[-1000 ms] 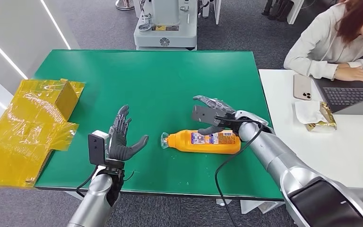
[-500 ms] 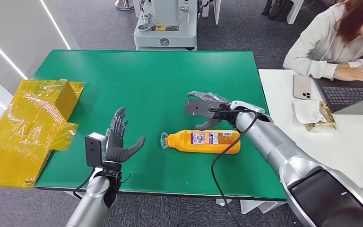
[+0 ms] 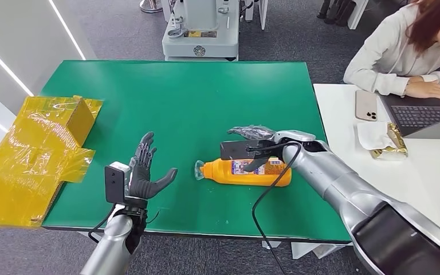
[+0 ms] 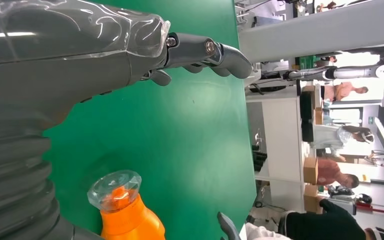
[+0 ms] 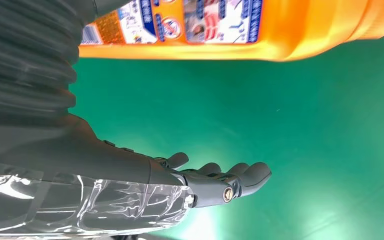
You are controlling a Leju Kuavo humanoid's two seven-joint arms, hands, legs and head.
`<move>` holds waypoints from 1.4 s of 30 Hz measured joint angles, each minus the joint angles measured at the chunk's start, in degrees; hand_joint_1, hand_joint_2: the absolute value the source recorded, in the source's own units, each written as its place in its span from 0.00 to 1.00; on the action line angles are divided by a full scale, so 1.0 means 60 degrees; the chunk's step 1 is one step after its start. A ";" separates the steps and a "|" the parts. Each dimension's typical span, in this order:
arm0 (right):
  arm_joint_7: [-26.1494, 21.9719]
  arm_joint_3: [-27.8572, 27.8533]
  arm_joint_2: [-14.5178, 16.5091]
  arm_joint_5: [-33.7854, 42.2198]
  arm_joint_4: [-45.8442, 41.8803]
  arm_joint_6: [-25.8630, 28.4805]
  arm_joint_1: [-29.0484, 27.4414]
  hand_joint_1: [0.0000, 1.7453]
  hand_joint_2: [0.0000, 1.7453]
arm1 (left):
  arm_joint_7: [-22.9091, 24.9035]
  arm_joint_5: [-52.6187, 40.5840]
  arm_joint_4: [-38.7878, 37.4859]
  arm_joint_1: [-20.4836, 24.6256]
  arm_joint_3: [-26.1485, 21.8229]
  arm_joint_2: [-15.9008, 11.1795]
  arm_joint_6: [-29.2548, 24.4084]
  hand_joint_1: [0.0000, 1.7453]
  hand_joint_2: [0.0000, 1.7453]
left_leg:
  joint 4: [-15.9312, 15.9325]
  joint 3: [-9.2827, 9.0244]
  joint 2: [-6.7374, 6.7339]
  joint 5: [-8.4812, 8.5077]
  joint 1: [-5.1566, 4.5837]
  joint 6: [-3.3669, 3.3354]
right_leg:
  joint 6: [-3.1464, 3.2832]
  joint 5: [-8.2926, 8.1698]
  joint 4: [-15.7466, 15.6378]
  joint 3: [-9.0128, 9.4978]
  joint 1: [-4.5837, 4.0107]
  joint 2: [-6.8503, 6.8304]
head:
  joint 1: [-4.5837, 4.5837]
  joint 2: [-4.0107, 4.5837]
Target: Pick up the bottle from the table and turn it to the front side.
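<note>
The bottle (image 3: 245,171) is lying on its side on the green table (image 3: 195,97), near the front edge and a little toward the robot's right. Its long axis is running left to right across the robot's view, with the clear cap (image 3: 199,169) pointing toward the left hand (image 3: 146,174) and the flat base toward the right side. Part of the label is facing up.

The right hand (image 3: 251,144) is hovering just above and behind the middle of the bottle, fingers spread and holding nothing; in the right wrist view the bottle (image 5: 240,27) is sitting apart from the fingers (image 5: 230,181), with bare green surface between them. The left hand is standing open, palm turned toward the cap, beside the bottle but not touching it, and also holding nothing.

The right hand is the nearer one and is hovering above and behind the bottle's body, so a grasp would likely come from it closing down around the body.
</note>
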State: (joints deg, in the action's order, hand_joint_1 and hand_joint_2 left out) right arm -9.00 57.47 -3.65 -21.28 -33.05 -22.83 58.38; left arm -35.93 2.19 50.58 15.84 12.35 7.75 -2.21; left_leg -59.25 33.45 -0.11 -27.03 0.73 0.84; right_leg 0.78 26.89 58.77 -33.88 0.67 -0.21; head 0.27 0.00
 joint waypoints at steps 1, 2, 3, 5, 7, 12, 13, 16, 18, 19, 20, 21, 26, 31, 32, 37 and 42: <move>0.0013 0.0031 -0.0050 0.0047 -0.0061 0.0132 -0.0012 0.00 1.00 | 0.0023 -0.0005 0.0002 -0.0001 0.0000 0.0003 0.0002 0.00 1.00 | 0.0000 0.0000 0.0000 0.0000 0.0000 0.0000 | 0.0000 0.0000 0.0000 0.0000 0.0000 0.0000 | 0.0000 0.0000; 0.0022 0.0050 -0.0105 0.0125 -0.0148 0.0317 -0.0047 0.00 1.00 | 0.0053 -0.0012 0.0005 -0.0004 0.0000 0.0005 0.0005 0.00 1.00 | 0.0000 0.0000 0.0000 0.0000 0.0000 0.0000 | 0.0000 0.0000 0.0000 0.0000 0.0000 0.0000 | 0.0000 0.0000; 0.0013 0.0052 -0.0168 0.0222 -0.0271 0.0545 -0.0120 0.00 1.00 | 0.0089 -0.0016 0.0009 -0.0006 0.0000 0.0008 0.0013 0.00 1.00 | 0.0000 -0.0001 0.0000 0.0000 0.0001 0.0000 | 0.0000 0.0000 0.0000 0.0000 0.0000 0.0000 | 0.0001 0.0000; -0.0054 0.0029 -0.0326 0.0352 -0.0607 0.1025 -0.0398 0.00 1.00 | 0.0140 -0.0022 0.0014 -0.0008 0.0000 0.0011 0.0032 0.00 1.00 | 0.0000 -0.0001 0.0003 -0.0001 0.0001 0.0000 | 0.0000 0.0001 -0.0001 0.0000 -0.0001 -0.0001 | 0.0001 0.0000; -0.0122 0.0010 -0.0511 0.0377 -0.0994 0.1399 -0.0819 0.00 1.00 | 0.0158 -0.0022 0.0013 -0.0005 0.0000 0.0013 0.0056 0.00 1.00 | 0.0000 0.0001 0.0005 -0.0001 0.0001 0.0000 | 0.0000 0.0002 -0.0002 -0.0001 -0.0001 -0.0003 | 0.0001 0.0000; -0.0137 -0.0009 -0.0882 0.0401 -0.1736 0.1731 -0.1699 0.00 1.00 | 0.0160 -0.0018 0.0010 0.0016 0.0000 0.0024 0.0083 0.00 1.00 | 0.0001 0.0003 -0.0010 -0.0004 -0.0001 0.0000 | 0.0000 0.0001 -0.0002 -0.0005 0.0000 0.0007 | 0.0000 0.0000; -0.0132 -0.0016 -0.0928 0.0421 -0.1833 0.1735 -0.1781 0.00 1.00 | 0.0160 -0.0017 0.0010 0.0023 0.0000 0.0032 0.0084 0.00 1.00 | 0.0000 0.0003 -0.0010 -0.0004 -0.0001 0.0000 | 0.0000 0.0001 -0.0002 -0.0006 0.0000 0.0008 | -0.0001 0.0000; -0.0117 -0.0060 -0.1025 0.0487 -0.2032 0.1734 -0.1909 0.00 1.00 | 0.0160 -0.0015 0.0010 0.0041 0.0000 0.0063 0.0084 0.00 1.00 | 0.0001 0.0002 -0.0008 -0.0002 0.0000 0.0000 | 0.0000 0.0000 -0.0002 -0.0006 0.0001 0.0007 | 0.0000 0.0000; -0.0114 -0.0087 -0.1072 0.0503 -0.2120 0.1732 -0.1945 0.00 1.00 | 0.0160 -0.0015 0.0010 0.0049 0.0000 0.0076 0.0084 0.00 1.00 | 0.0001 0.0002 -0.0009 -0.0002 0.0000 0.0000 | 0.0001 0.0000 -0.0002 -0.0006 0.0000 0.0008 | -0.0001 0.0000; -0.0114 -0.0093 -0.1091 0.0505 -0.2152 0.1732 -0.1957 0.00 1.00 | 0.0160 -0.0015 0.0010 0.0053 0.0000 0.0079 0.0084 0.00 1.00 | 0.0001 0.0001 -0.0010 -0.0001 0.0000 0.0000 | 0.0001 -0.0001 -0.0002 -0.0006 0.0000 0.0008 | -0.0001 0.0000; -0.0114 -0.0097 -0.1108 0.0506 -0.2178 0.1732 -0.1967 0.00 1.00 | 0.0160 -0.0015 0.0010 0.0055 0.0000 0.0083 0.0084 0.00 1.00 | 0.0001 0.0001 -0.0010 -0.0001 0.0000 0.0000 | 0.0001 -0.0001 -0.0002 -0.0006 0.0000 0.0008 | -0.0001 0.0000; -0.0114 -0.0100 -0.1122 0.0506 -0.2199 0.1732 -0.1973 0.00 1.00 | 0.0160 -0.0015 0.0010 0.0057 0.0000 0.0086 0.0084 0.00 1.00 | 0.0001 0.0001 -0.0009 -0.0001 0.0000 0.0000 | 0.0001 -0.0001 -0.0002 -0.0006 0.0000 0.0008 | -0.0001 0.0000; -0.0107 -0.0111 -0.1158 0.0496 -0.2266 0.1721 -0.2010 0.00 1.00 | 0.0161 -0.0015 0.0008 0.0070 0.0000 0.0095 0.0084 0.00 1.00 | 0.0001 0.0002 -0.0009 -0.0002 0.0000 0.0000 | 0.0000 0.0000 -0.0002 -0.0009 0.0000 0.0008 | -0.0001 0.0000; 0.0165 -0.0184 -0.1276 0.0217 -0.2684 0.1726 -0.2559 0.00 1.00 | 0.0220 -0.0014 -0.0058 0.0254 0.0000 0.0138 0.0104 0.00 1.00 | 0.0001 0.0006 -0.0001 -0.0002 0.0000 0.0000 | 0.0000 0.0001 -0.0002 -0.0009 0.0000 0.0000 | 0.0002 0.0000; 0.0193 -0.0234 -0.1295 0.0255 -0.2819 0.1662 -0.2722 0.00 1.00 | 0.0242 -0.0011 -0.0087 0.0313 0.0000 0.0144 0.0109 0.00 1.00 | 0.0001 0.0006 -0.0004 -0.0003 -0.0001 0.0000 | 0.0000 0.0001 -0.0002 -0.0009 0.0000 0.0003 | 0.0000 0.0000; 0.0564 -0.0609 -0.1537 -0.0217 -0.3700 0.1573 -0.3561 0.00 1.00 | 0.0302 0.0019 -0.0237 0.0522 0.0000 0.0148 0.0167 0.00 1.00 | 0.0002 -0.0003 -0.0009 -0.0004 0.0001 0.0000 | 0.0000 0.0001 -0.0004 -0.0006 0.0000 0.0008 | -0.0001 0.0000; 0.2304 -0.1194 -0.2300 -0.2676 -0.5218 0.1643 -0.4653 0.00 1.00 | 0.0642 -0.0047 0.0039 0.0187 0.0000 0.0146 0.0198 0.00 1.00 | 0.0002 -0.0002 0.0011 -0.0005 -0.0001 -0.0002 | -0.0005 0.0007 -0.0008 0.0008 0.0000 -0.0017 | 0.0001 0.0000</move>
State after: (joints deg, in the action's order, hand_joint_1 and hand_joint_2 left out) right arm 4.83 50.31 -17.45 -37.34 -64.36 -12.97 30.46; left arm -32.08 1.90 50.82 16.96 12.35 8.63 -1.02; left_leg -59.24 33.43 -0.04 -27.06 0.72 0.83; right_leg 0.75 26.94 58.72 -33.83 0.66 -0.31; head 0.27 0.00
